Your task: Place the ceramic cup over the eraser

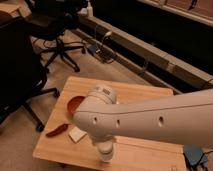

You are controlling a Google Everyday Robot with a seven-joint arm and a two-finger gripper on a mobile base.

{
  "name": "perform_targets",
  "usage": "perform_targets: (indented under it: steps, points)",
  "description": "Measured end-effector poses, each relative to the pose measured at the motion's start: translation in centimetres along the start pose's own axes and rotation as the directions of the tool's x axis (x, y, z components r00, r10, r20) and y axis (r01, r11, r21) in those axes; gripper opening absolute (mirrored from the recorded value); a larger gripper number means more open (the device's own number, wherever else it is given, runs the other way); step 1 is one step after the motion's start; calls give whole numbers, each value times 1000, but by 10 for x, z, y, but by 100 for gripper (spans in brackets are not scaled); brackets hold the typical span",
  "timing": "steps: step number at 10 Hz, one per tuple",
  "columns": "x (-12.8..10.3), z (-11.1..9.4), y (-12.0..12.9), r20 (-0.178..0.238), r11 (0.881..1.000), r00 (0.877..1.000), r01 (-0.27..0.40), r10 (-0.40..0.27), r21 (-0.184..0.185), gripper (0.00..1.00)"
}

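Gripper [106, 148]: at the arm's low end, over the front part of the table [145, 95]; grip state cannot be told.
Ceramic cup [106, 155]: likely the pale upright cylinder right at the gripper; not certain.
Eraser: not seen, perhaps hidden under the arm.
Key relation: which way the eraser lies from the gripper cannot be told.
Nearby: white block [77, 134] just beside the gripper.
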Motion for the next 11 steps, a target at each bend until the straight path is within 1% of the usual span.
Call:
perform_targets:
  steps: [1,4,5,6,7,8,9,10,11]
  points:
    - [1,6,1,-5,1000,1000,-2,2,-8,0]
    - [1,23,1,-18,1000,1000,-1,1,-8,0]
    - [-1,29,3,-19,1000,1000,3,-3,-13,0]
    - [-2,36,5,-20,1000,1000,5,-5,-21,3]
    - [-5,51,5,-11,1000,1000,7,-8,-25,13]
    - [-7,68,1,-4,1000,1000,5,-5,-17,22]
    - [-5,87,-3,-12,1000,1000,5,-5,-5,31]
    - [-1,110,-5,-31,1000,999,13,-12,14,43]
    - [-4,122,-2,-33,999,999,23,-22,25,53]
